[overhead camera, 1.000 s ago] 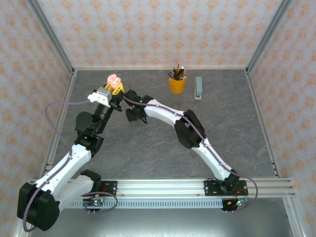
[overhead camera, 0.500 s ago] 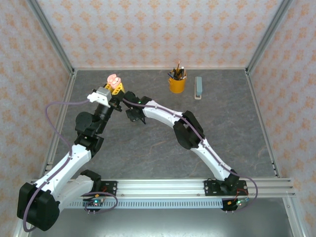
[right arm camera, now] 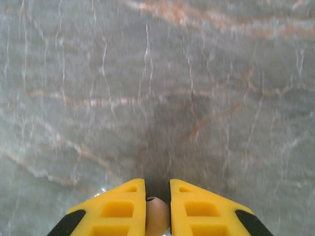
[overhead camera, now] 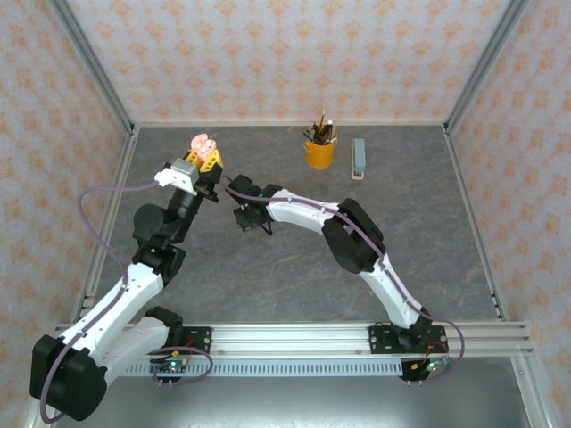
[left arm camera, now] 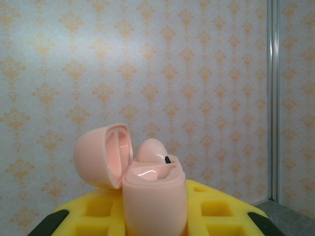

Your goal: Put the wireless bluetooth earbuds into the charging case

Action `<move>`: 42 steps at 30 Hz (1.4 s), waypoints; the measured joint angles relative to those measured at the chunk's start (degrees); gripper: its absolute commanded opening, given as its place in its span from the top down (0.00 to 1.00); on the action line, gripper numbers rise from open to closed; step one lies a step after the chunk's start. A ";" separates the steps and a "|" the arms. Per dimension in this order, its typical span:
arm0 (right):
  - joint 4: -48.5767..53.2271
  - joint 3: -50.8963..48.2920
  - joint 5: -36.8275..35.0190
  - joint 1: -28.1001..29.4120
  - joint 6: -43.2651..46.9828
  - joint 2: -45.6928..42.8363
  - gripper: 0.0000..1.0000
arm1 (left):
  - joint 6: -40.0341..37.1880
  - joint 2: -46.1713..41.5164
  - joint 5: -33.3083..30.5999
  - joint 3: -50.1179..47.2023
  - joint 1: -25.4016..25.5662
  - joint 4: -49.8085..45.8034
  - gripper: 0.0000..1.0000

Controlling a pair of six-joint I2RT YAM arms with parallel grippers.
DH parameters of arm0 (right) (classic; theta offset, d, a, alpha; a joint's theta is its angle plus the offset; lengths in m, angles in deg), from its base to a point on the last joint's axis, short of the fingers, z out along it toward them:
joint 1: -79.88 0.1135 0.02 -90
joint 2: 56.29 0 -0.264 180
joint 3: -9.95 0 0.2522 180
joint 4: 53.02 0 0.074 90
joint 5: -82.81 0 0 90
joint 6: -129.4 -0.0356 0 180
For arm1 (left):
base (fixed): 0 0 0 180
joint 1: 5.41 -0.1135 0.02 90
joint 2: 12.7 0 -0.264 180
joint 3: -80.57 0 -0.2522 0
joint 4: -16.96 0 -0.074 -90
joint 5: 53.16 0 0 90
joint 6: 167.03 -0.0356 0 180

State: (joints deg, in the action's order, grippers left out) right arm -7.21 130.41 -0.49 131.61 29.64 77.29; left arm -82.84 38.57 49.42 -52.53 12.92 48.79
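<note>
Holding the open pink charging case (left arm camera: 153, 194) clamped in the left gripper (left arm camera: 155, 211), raised at the far left, lid tipped back. Pinching a pale pink earbud (right arm camera: 156, 217) between the nearly closed fingers of the right gripper (right arm camera: 157, 196), over the grey table (right arm camera: 147, 98), just right of the case. Could slip or twist: tiny smooth bud, shallow pinch. Could jam at the socket if brought in with the stem misaligned, or shove the case askew.

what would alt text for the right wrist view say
The right gripper, seen from its own wrist, pinches a small pale pink earbud between its two yellow fingers. Beyond them lies the grey marbled table with faint orange veins.
</note>
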 measured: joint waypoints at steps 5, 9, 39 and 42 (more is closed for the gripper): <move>-0.66 -8.74 0.85 -0.09 1.09 -5.60 0.87 | 0.00 -0.76 0.00 0.00 0.00 -0.24 1.00; -1.14 -14.47 1.20 -0.74 1.55 -9.35 0.87 | 0.02 -0.90 0.02 0.00 0.00 -0.74 1.00; -0.39 -24.68 -2.91 -2.82 -34.53 -18.36 0.46 | 1.55 -0.90 0.04 -1.90 0.00 -1.29 1.00; -0.44 -24.63 -2.91 -2.82 -38.75 -18.36 0.46 | 1.79 -0.87 0.02 -2.36 0.00 -1.22 1.00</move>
State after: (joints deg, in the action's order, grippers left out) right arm -7.64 105.78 -3.40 128.79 -9.11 58.93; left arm -81.05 37.69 49.44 -54.89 12.92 47.56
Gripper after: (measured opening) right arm 0.543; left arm 0.219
